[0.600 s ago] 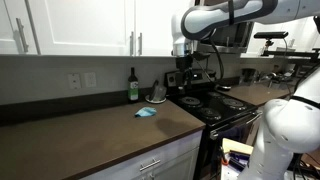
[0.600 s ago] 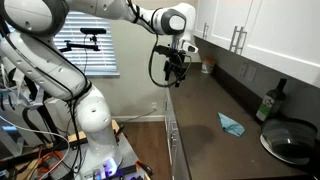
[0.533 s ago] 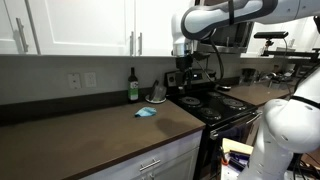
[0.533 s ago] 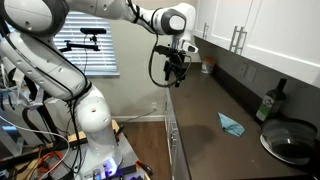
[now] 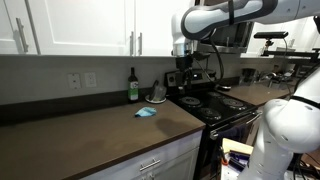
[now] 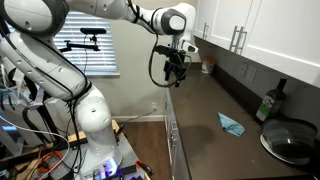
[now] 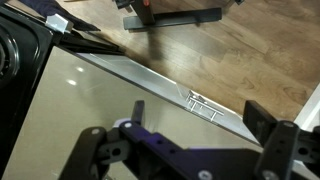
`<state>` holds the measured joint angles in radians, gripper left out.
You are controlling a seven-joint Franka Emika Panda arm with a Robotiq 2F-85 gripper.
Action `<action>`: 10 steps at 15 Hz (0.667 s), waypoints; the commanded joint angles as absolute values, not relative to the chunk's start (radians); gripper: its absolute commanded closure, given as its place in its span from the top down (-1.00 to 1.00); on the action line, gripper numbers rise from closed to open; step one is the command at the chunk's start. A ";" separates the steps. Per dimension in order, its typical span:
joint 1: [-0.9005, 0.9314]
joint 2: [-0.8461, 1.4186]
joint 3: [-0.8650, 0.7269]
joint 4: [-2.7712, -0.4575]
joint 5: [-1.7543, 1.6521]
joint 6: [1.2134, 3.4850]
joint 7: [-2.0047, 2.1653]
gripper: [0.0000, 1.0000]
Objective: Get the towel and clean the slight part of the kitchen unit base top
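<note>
A small blue towel point(image 5: 146, 113) lies crumpled on the dark kitchen countertop point(image 5: 80, 130), near the stove. It also shows in an exterior view point(image 6: 232, 124), on the countertop point(image 6: 200, 120). My gripper point(image 5: 181, 80) hangs well above the counter's end by the stove, apart from the towel. In an exterior view point(image 6: 172, 76) it hangs over the counter's near edge. In the wrist view the gripper point(image 7: 180, 125) is open and empty, with pale counter surface below it. The towel is out of the wrist view.
A green bottle point(image 5: 133, 86) stands at the back wall, also seen in an exterior view point(image 6: 268, 103). A black stove point(image 5: 215, 103) adjoins the counter. White cabinets hang above. The robot base point(image 6: 95, 120) stands beside the counter.
</note>
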<state>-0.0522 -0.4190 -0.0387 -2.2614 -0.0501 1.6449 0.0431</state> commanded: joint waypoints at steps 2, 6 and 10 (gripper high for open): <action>-0.053 -0.418 -0.038 -2.260 -0.050 1.643 0.043 1.00; -0.052 -0.414 -0.033 -2.261 -0.056 1.659 0.050 1.00; -0.036 -0.369 -0.014 -2.259 -0.061 1.791 0.048 1.00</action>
<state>-0.0460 -0.4114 -0.0287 -2.2660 -0.0502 1.7068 0.0432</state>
